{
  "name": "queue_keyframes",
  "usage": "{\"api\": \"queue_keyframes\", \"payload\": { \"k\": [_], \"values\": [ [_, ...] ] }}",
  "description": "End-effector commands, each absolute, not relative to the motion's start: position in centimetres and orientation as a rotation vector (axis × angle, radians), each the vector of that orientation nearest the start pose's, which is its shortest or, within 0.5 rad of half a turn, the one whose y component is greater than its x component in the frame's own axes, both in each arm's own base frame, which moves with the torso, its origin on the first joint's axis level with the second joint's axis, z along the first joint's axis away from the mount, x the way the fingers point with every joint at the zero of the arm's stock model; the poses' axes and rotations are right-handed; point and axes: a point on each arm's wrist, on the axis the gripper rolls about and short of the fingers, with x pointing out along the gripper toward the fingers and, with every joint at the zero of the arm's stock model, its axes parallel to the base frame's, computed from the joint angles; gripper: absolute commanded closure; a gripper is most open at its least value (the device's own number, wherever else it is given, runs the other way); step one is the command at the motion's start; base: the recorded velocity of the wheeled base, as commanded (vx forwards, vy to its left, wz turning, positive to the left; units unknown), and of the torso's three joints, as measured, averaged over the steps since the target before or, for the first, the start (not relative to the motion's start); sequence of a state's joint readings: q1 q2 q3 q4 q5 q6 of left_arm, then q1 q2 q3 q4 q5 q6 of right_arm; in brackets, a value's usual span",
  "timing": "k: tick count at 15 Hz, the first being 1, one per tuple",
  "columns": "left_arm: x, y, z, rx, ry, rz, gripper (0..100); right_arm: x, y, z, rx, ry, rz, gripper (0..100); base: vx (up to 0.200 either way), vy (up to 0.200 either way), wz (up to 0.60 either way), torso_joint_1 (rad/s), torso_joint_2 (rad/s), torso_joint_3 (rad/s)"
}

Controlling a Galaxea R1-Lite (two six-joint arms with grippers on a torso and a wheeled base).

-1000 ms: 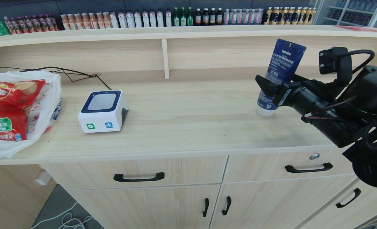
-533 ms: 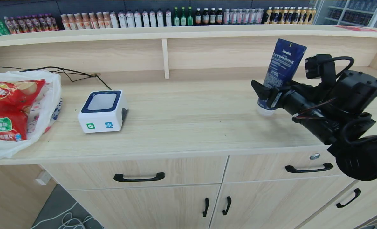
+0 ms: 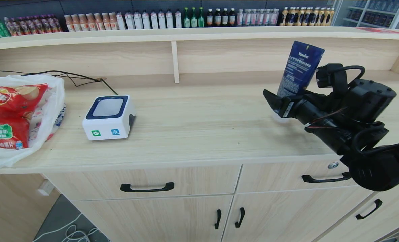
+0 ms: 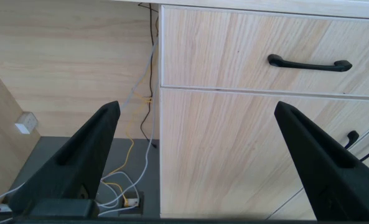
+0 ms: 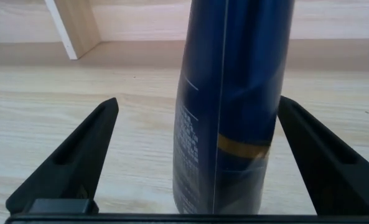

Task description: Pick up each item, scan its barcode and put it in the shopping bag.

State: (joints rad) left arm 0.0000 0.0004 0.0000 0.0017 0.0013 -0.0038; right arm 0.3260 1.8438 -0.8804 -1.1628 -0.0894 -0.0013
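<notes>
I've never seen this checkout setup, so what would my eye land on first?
The tall blue tube standing upright at the right of the counter, with the open right gripper on either side of it. Then the white scanner left of centre, and the shopping bag at the far left, a red crisp packet inside.

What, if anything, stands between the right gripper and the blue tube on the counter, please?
Nothing visible does. The blue tube stands upright on the counter, between the open fingers of the right gripper.
</notes>
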Motion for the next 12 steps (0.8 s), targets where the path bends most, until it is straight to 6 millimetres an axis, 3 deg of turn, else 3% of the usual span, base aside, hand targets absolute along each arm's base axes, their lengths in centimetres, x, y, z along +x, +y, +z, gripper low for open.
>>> {"api": "queue_keyframes", "payload": {
  "k": [1,12],
  "values": [
    [-2.28,0.0,7.53,-0.005,0.002,0.002,0,32.61,10.78,20.74,0.039,-0.191,0.234,100,0.0,0.0,0.0,0.0,0.0,0.0],
    [-2.28,0.0,7.53,-0.005,0.002,0.002,0,32.24,10.48,21.54,0.049,-0.216,0.226,100,0.0,0.0,0.0,0.0,0.0,0.0]
  ]
}}
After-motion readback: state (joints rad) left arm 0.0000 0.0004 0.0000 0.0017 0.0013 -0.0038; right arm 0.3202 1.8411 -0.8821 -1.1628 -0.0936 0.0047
